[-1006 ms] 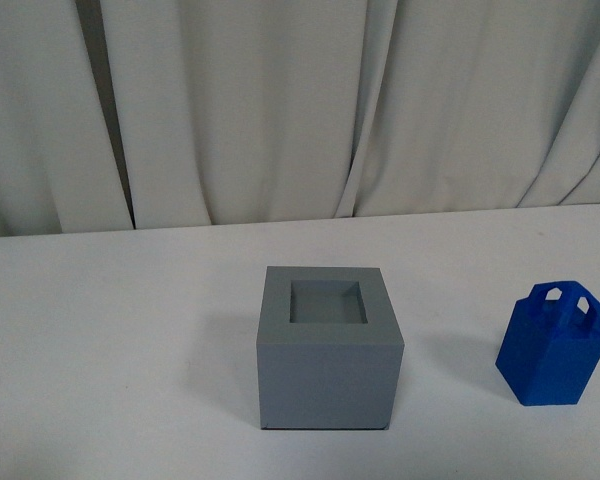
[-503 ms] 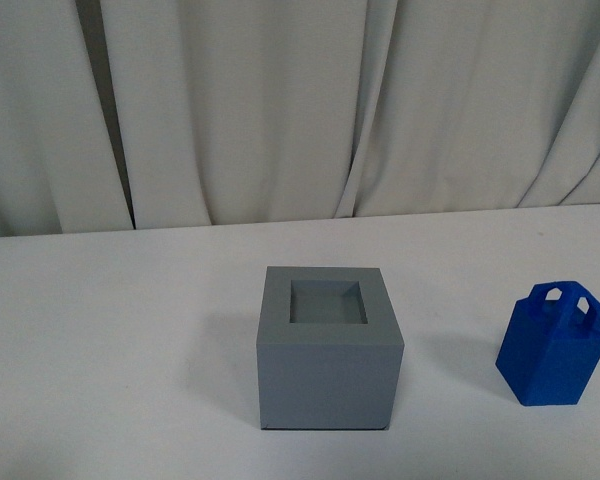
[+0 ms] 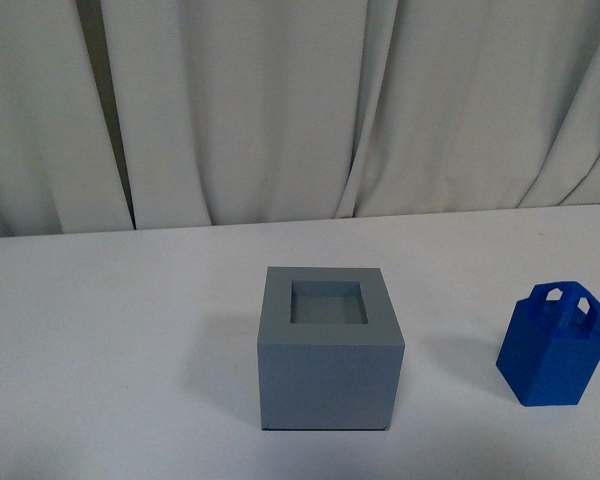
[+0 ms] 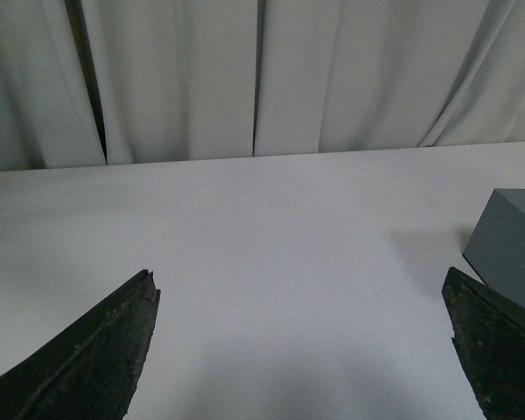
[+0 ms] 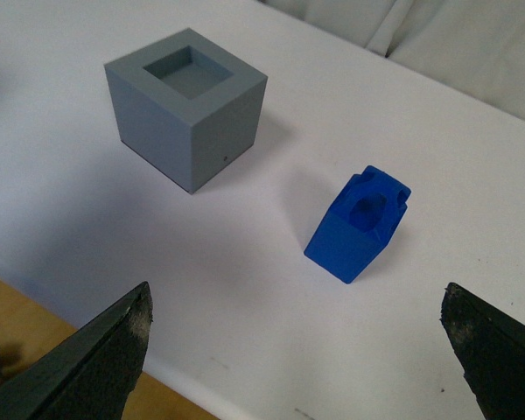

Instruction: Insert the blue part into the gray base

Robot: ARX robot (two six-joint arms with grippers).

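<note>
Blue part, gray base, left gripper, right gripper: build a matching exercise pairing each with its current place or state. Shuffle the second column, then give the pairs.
Column one:
1. blue part
2. gray base
3. left gripper
4. right gripper

Column two:
A. open, with both blocks in its wrist view
B. top recess empty
C. stands on the table, handle up, untouched
D. open, with only an edge of the gray base in its wrist view

Pairs: 1-C, 2-B, 3-D, 4-A

The gray base [image 3: 328, 375] is uniform matte gray, the blue part [image 3: 552, 355] bright blue all over. The tabletop [image 3: 110, 330] is plain white, the curtain [image 3: 280, 110] pale off-white. The left tool [image 4: 299, 278] and right tool [image 5: 295, 289] have near-black fingers [image 4: 96, 359]
</note>
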